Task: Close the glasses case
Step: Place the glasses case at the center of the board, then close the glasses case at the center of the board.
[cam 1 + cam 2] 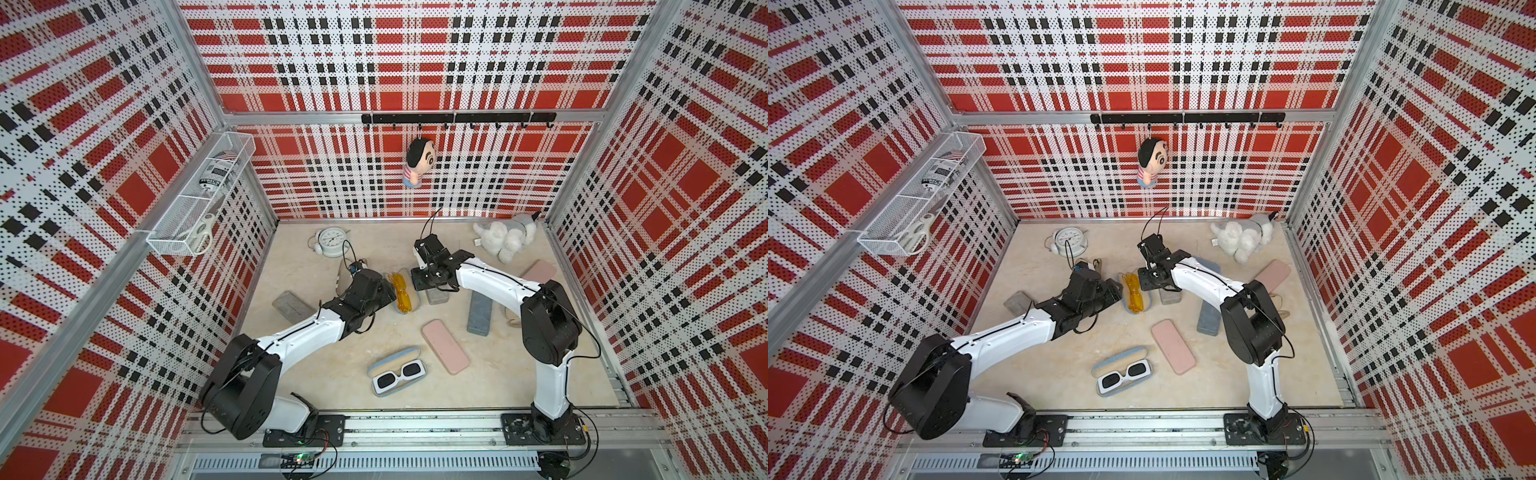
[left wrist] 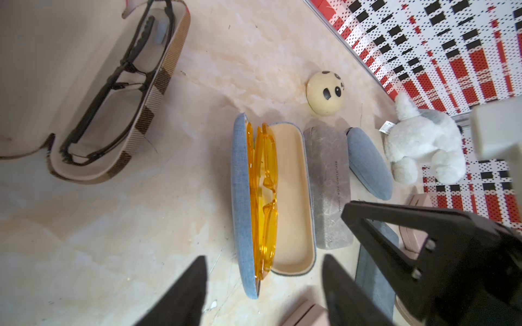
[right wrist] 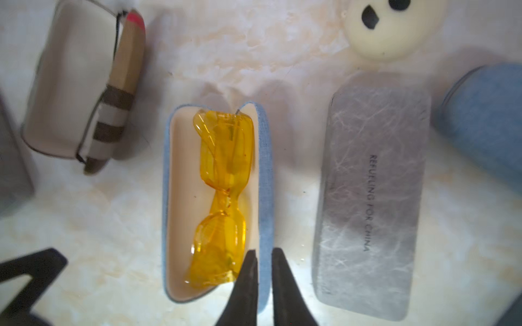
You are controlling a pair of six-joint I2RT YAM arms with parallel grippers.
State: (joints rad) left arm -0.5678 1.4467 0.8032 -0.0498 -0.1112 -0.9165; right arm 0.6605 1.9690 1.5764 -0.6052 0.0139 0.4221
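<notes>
The glasses case (image 2: 291, 197) is blue fabric outside and cream inside, and it lies open near the middle of the table in both top views. Yellow glasses (image 3: 223, 169) sit in it, also seen as yellow glasses (image 1: 402, 293). One blue half (image 2: 240, 197) stands raised on edge beside the glasses. My right gripper (image 3: 264, 251) is nearly shut in the air above the rim of that raised half near one end. My left gripper (image 2: 264, 257) is open, with its fingers to either side of the case's near end and not touching it.
A grey case (image 3: 372, 197) lies right beside the blue one, with a closed blue case (image 2: 370, 163) and a cream round toy (image 2: 324, 93) past it. A plaid case with black glasses (image 2: 113, 98) lies on the other side. A pink case (image 1: 444, 347) and white sunglasses (image 1: 399, 374) lie nearer the front.
</notes>
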